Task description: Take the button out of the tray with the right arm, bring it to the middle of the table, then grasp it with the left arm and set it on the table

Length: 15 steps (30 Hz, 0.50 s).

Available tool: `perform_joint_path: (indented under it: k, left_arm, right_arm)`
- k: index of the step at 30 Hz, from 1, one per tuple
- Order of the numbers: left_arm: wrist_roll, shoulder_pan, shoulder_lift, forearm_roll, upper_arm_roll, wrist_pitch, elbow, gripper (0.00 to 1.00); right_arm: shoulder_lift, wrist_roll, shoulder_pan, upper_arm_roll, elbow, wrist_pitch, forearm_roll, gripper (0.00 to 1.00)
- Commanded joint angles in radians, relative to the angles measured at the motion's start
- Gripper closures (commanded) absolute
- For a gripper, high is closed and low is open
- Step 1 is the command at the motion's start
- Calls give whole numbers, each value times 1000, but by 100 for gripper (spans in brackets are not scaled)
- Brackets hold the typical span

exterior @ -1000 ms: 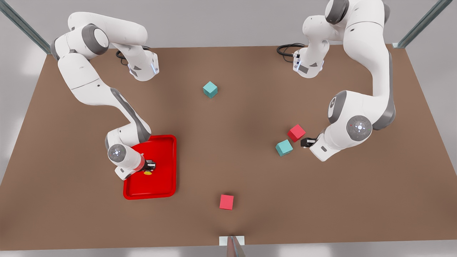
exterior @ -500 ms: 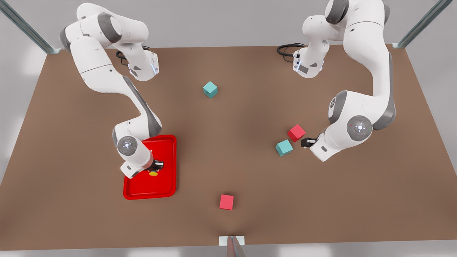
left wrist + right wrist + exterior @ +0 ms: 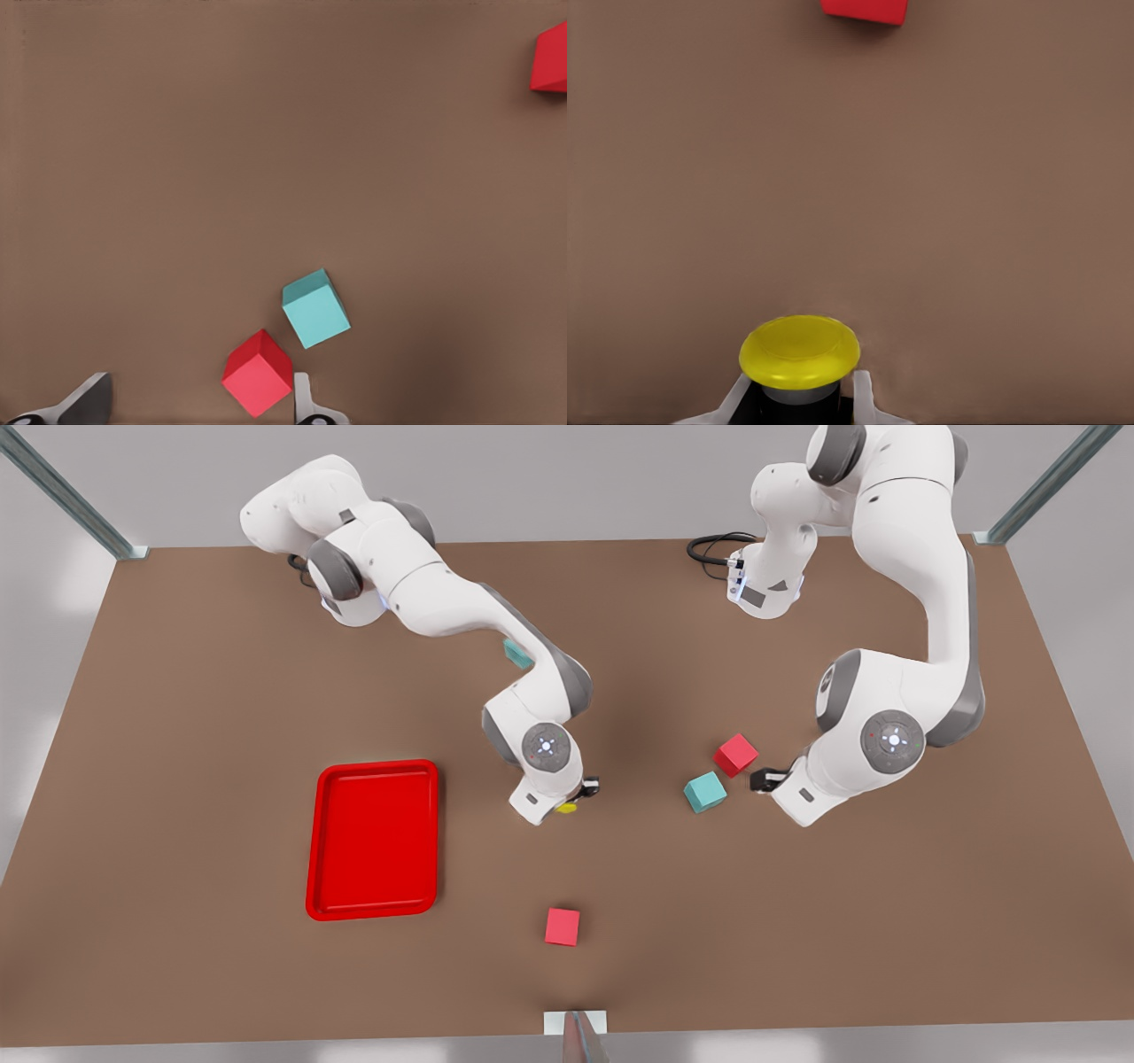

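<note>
The button (image 3: 567, 808), with its yellow cap (image 3: 799, 350) over a dark body, hangs above the middle of the brown table (image 3: 221, 673). My right gripper (image 3: 580, 793) is shut on its body, a finger (image 3: 860, 394) pressing each side. The red tray (image 3: 372, 841) lies to the front view's left of it and holds nothing. On the front view's right my left gripper (image 3: 764, 779) waits open well above the table, beside a red cube (image 3: 257, 372) and a teal cube (image 3: 314, 308); one finger (image 3: 87, 400) stands well away from the other.
Another red cube (image 3: 563, 926) sits near the table's front edge, below the held button. A teal cube (image 3: 516, 654) at the back is partly hidden behind the right arm. The two cubes (image 3: 719, 772) lie between the grippers.
My right arm lifted the button out of the tray and swung it toward the front view's right, to the table's middle. The left arm stayed still.
</note>
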Motion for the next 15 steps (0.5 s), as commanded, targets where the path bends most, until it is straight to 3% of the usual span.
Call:
perform_joint_path:
  k: [1, 4, 10, 12, 13, 15]
  left_arm:
    - [145, 61, -7, 59, 3, -4, 1, 0]
    - [137, 58, -2, 59, 0, -2, 1, 0]
    - [136, 58, -30, 61, -4, -38, 0, 0]
    - [134, 55, -25, 61, -6, -36, 1, 0]
    - [134, 55, -23, 61, -6, -35, 1, 0]
    - [136, 55, -20, 61, -6, -33, 1, 0]
  right_arm:
    - [32, 341, 9, 6, 36, -12, 21, 53]
    - [101, 404, 37, 11, 71, 154, 21, 52]
    - [165, 428, 50, 35, 112, 298, 21, 48]
    - [181, 425, 61, 35, 114, 329, 21, 33]
    - [190, 424, 63, 35, 114, 338, 21, 0]
    - [190, 479, 63, 35, 114, 343, 21, 0]
